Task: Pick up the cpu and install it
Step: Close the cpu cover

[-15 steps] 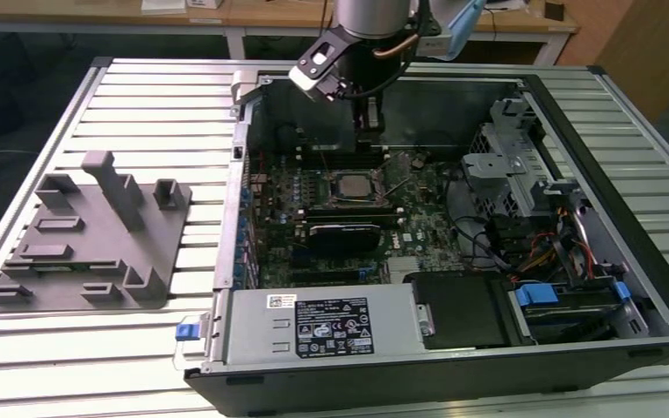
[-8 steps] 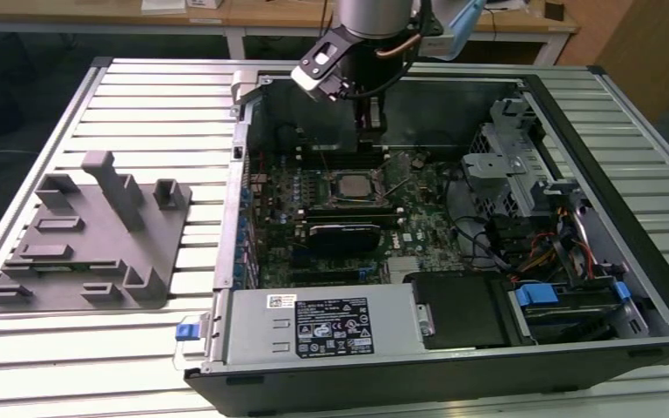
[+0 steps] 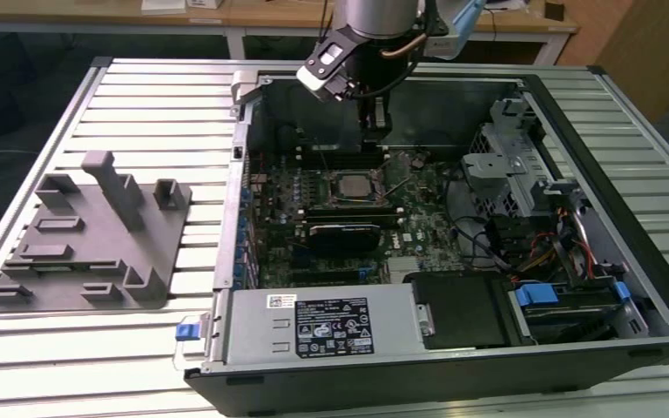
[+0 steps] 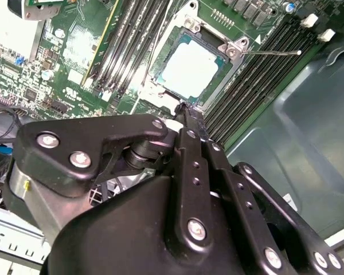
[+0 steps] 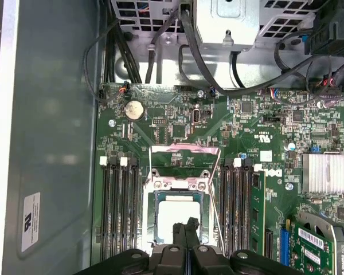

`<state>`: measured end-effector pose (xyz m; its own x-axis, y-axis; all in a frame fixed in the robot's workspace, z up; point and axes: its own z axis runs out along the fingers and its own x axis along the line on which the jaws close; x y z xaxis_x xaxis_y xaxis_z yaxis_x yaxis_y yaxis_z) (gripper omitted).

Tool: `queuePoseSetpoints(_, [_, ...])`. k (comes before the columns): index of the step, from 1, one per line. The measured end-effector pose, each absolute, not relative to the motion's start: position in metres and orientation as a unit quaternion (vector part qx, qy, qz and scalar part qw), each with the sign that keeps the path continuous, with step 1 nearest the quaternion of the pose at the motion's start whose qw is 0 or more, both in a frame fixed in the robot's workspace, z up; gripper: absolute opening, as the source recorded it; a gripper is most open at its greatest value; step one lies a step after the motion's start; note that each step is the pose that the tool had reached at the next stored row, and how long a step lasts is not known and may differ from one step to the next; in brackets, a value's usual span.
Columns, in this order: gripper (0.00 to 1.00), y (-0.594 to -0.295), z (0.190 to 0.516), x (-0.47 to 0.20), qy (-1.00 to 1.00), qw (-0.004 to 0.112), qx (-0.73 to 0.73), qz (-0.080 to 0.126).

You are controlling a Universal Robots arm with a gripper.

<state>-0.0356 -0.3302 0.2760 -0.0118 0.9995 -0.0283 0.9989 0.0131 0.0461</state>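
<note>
The cpu [image 5: 171,216] lies flat in the motherboard socket, its shiny top showing in both wrist views [image 4: 190,70] and as a small pale square in the exterior view [image 3: 350,185]. The socket's metal frame [image 5: 184,150] stands swung open beside it. My gripper [image 3: 375,132] hangs just above the board at the socket's far edge. Its two black fingers [image 5: 186,230] are pressed together with nothing between them, and their tips [image 4: 183,109] sit just off the chip's edge, not touching it.
The open computer case [image 3: 613,348] surrounds the board, with memory slots [image 5: 119,206] on either side of the socket, a drive cage [image 3: 509,139] and cable bundles [image 3: 543,252] toward the exterior view's right. A grey plastic fixture [image 3: 91,235] stands on the slatted table at the exterior view's left.
</note>
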Motion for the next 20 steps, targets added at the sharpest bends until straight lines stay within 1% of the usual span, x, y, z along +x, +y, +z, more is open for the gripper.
queuePoseSetpoints(20, [0.11, -0.330, 0.276, -0.014, 0.711, 0.026, 0.702, 0.006])
